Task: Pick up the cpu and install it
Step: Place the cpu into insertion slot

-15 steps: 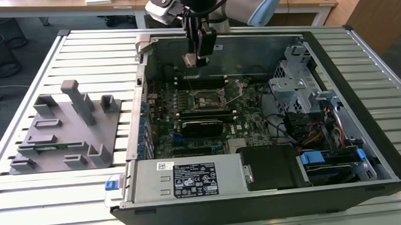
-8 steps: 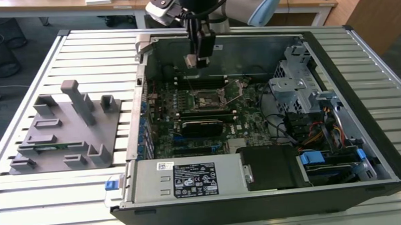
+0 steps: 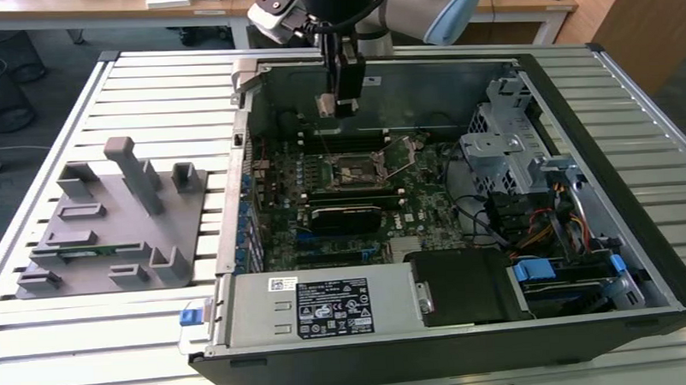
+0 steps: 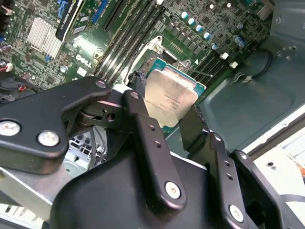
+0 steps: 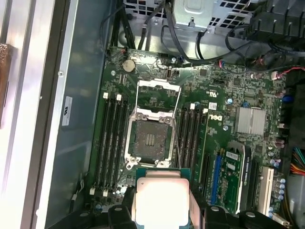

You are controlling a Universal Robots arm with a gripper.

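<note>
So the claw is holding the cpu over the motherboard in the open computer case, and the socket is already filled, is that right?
Not quite: the socket is empty, its contacts bare, as the first wrist view shows. The claw does hold the cpu over the motherboard in the open computer case.

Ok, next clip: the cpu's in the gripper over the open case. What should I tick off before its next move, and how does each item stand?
1. Grip on the cpu: ok. The gripper clamps it by opposite edges in both wrist views.
2. Socket open: ok. Its metal frame is swung back.
3. Socket free of objects: ok. Nothing lies in it.
4. cpu seated: not ok. It hangs above the motherboard, apart from the socket.
5. cpu squared to the socket: cannot tell.
</note>
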